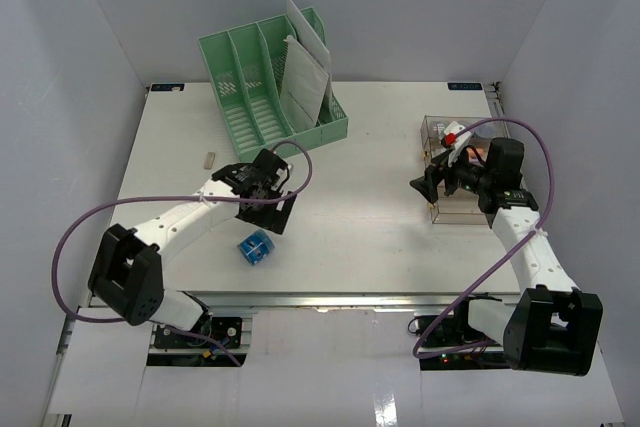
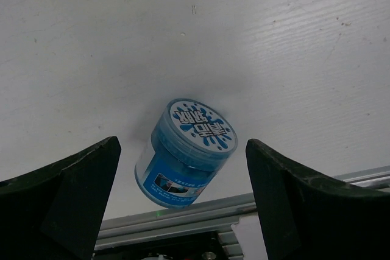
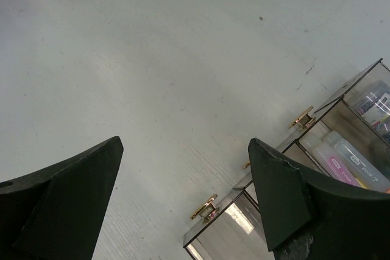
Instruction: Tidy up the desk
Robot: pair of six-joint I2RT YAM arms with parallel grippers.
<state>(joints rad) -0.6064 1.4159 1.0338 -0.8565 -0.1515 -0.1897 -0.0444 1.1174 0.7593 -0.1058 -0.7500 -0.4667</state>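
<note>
White tabletop [image 1: 380,177] fills the middle of the top view, metal rail along its lower edge. Left gripper [image 1: 268,215] hovers left of centre, jaws spread wide and empty, and a blue jar [image 1: 255,247] sits on the tabletop just below it in frame, untouched. Right gripper [image 1: 428,192] gapes wide too, holding nothing, right at the left wall of the clear compartment tray [image 1: 440,213]. Green file rack [image 1: 250,87] with papers [image 1: 303,82] stands at upper centre.

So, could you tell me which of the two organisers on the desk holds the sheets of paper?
The green slotted rack at the back: white sheets lean in its right-end slot. The clear box on the right shows none.
</note>
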